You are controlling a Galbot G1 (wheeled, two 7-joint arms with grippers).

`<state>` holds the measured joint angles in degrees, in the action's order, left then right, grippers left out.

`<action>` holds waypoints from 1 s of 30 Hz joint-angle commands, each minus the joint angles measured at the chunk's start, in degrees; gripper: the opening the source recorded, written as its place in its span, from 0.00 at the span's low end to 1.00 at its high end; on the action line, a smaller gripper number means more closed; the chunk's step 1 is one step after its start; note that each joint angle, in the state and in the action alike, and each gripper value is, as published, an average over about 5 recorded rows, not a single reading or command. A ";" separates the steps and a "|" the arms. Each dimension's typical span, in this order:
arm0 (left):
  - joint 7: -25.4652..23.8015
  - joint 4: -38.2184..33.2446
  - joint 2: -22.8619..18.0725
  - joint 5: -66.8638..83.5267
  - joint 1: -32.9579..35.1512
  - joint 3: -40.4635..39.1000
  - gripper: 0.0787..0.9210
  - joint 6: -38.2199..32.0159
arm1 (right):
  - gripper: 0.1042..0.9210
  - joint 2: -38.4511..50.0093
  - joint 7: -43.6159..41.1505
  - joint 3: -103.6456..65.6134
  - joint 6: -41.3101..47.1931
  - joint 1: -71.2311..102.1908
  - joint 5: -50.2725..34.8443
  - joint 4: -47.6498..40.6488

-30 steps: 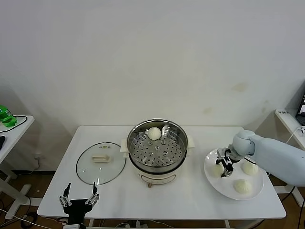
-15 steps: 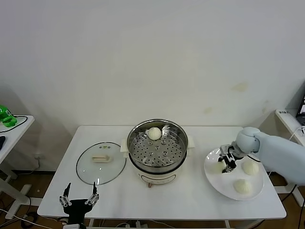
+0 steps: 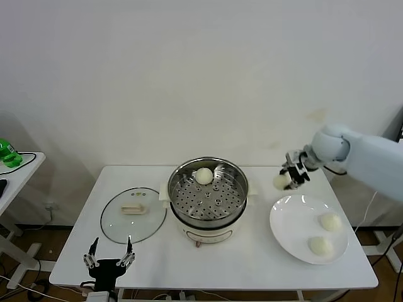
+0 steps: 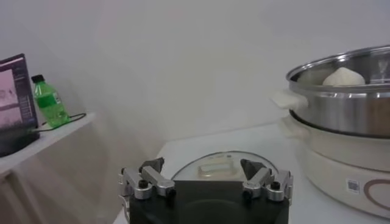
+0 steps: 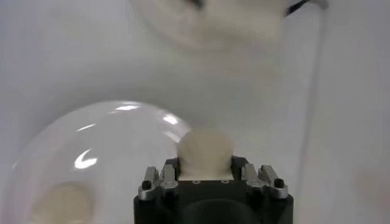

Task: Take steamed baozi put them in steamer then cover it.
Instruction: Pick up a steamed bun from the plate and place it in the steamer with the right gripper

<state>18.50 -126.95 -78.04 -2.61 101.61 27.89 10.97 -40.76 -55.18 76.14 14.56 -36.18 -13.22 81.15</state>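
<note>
My right gripper (image 3: 288, 176) is shut on a cream-white baozi (image 3: 279, 182), held in the air above the table between the steamer (image 3: 208, 200) and the white plate (image 3: 291, 221). In the right wrist view the bun (image 5: 205, 148) fills the space between the fingers. One baozi (image 3: 203, 175) lies on the perforated tray at the steamer's far side. Two more baozi (image 3: 329, 221) (image 3: 320, 246) rest on the plate. The glass cover (image 3: 133, 214) lies flat to the left of the steamer. My left gripper (image 3: 110, 260) hangs open at the table's front edge, near the cover (image 4: 222, 165).
A side table at the far left carries a green bottle (image 3: 6, 152) and a cable. The steamer (image 4: 347, 100) stands tall beside the left gripper. The white table (image 3: 252, 258) ends just in front of the plate and the cover.
My right gripper has lifted a baozi off the plate and carried it up and back, off the plate's far-left rim. Two buns stay on the plate. The left gripper shifted slightly.
</note>
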 commanded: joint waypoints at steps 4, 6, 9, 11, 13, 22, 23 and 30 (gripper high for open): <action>0.18 0.31 0.19 0.65 -1.59 -0.05 0.88 -0.10 | 0.53 -9.72 2.44 7.70 4.86 -14.19 -14.16 5.53; 0.34 0.59 0.10 0.86 -1.83 0.12 0.88 -0.19 | 0.53 -12.31 3.54 6.99 6.00 -12.24 -15.83 5.11; 0.59 0.97 -0.12 1.17 -2.19 0.37 0.88 -0.25 | 0.53 -16.92 5.01 5.74 7.21 -8.99 -17.45 3.16; 0.73 1.04 -0.32 1.45 -2.40 0.55 0.88 -0.25 | 0.53 -20.32 5.93 4.94 7.95 -6.91 -19.04 1.30; 0.88 0.94 -0.51 1.77 -2.53 0.76 0.88 -0.25 | 0.53 -23.81 6.69 4.12 8.66 -4.68 -20.63 -1.04; 1.04 -0.72 0.20 3.48 -1.87 2.19 0.88 -0.21 | 0.53 -34.15 7.45 2.67 10.17 1.49 -22.57 -10.49; 1.04 -0.85 0.31 3.58 -1.74 2.27 0.88 -0.21 | 0.53 -34.65 7.52 2.73 10.47 1.89 -22.62 -11.11; 1.05 -1.53 0.41 3.54 -1.26 2.32 0.88 -0.23 | 0.53 -36.39 8.55 2.50 13.16 4.78 -23.85 -13.65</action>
<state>19.53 -128.15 -77.80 0.55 100.34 29.95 10.74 -72.01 -47.32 78.81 25.80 -33.95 -34.62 71.44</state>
